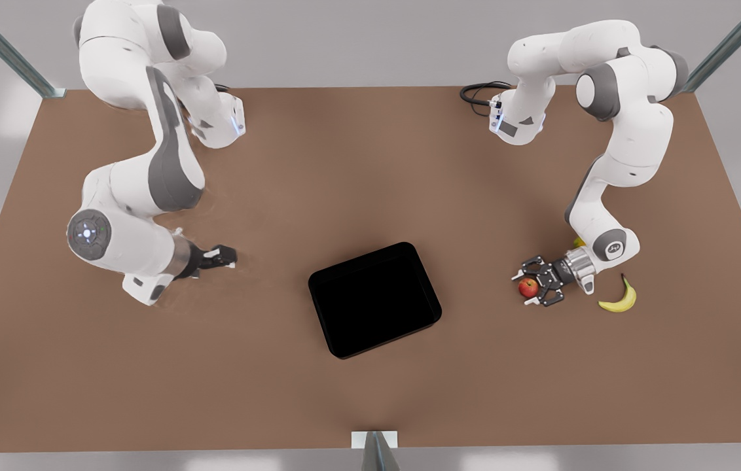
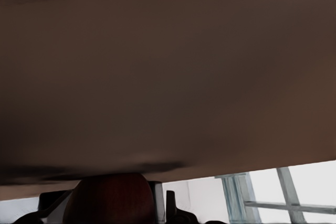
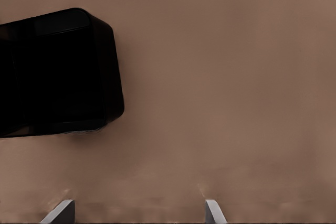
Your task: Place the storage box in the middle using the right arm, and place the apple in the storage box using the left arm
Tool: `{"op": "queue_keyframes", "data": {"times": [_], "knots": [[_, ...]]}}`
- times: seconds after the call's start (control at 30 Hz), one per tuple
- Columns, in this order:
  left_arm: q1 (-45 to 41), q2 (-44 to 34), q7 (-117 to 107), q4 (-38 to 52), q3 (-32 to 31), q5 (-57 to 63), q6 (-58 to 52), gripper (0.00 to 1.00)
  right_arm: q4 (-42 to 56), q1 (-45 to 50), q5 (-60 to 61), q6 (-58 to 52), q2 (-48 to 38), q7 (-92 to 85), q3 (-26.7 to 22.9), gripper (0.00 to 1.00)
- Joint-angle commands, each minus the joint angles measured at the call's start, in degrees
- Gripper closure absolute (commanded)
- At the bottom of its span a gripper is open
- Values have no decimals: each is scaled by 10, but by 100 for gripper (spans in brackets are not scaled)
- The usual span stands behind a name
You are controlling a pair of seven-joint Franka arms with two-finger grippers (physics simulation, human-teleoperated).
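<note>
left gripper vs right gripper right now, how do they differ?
The left gripper, on the front view's right, has its jaws around the apple; the right gripper, on the front view's left, has open jaws holding nothing. The left sits beside the banana; the right is apart from the storage box. The left is low over the table; the right is raised well above it.

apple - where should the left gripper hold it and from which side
Across its round middle, coming in low from the side, as the left gripper is placed now: its fingers sit either side of the apple on the table, the wrist toward the banana. The body is round, so opposite sides at the widest part look safest. Right gripper waits open, short of the storage box.
</note>
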Motion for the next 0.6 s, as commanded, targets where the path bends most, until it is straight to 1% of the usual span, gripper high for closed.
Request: {"op": "queue_keyframes", "data": {"times": [0.0, 0.03, 0.07, 0.1, 0.17, 0.2, 0.23, 0.27, 0.3, 0.33, 0.4, 0.5, 0.57], "knots": [[0, 0, 0, 0, 0, -12, 0, 25, -1, 4, -8, -17, -12, -5, -26, 0], [-1, 1, 0, 0, 0, -15, 0, 27, -7, 3, -54, -28, -50, -59, -81, 0], [0, 3, 0, 0, 1, -16, 1, 33, -13, -15, -94, -42, -82, -87, -93, 0], [0, 3, 1, 0, 0, -17, 1, 33, -39, -23, -113, -42, -121, -103, -115, 0], [0, 5, 1, 0, 0, -23, 3, 46, -93, -48, -145, -42, -200, -102, -108, 0], [0, 5, 0, 0, 0, -24, 3, 51, -114, -53, -145, -42, -219, -100, -106, 0], [0, 5, -2, 0, 0, -27, 1, 64, -116, -53, -145, -43, -220, -102, -106, 0], [0, 4, -6, 0, 0, -27, 1, 76, -115, -53, -145, -43, -218, -103, -105, 0], [3, 3, -9, 0, 1, -28, -1, 79, -114, -54, -145, -43, -218, -107, -105, 0], [5, 0, -14, 0, 2, -28, -4, 79, -114, -54, -146, -43, -218, -107, -104, 0], [4, -11, -39, 0, 9, -28, -18, 79, -114, -73, -153, -43, -218, -106, -75, 0], [3, -47, -97, 4, 10, -18, -22, 79, -113, -70, -155, -43, -218, -106, -75, 0], [-15, -72, -149, 19, 8, 12, -9, 79, -113, -70, -155, -43, -218, -106, -75, 0]]}}
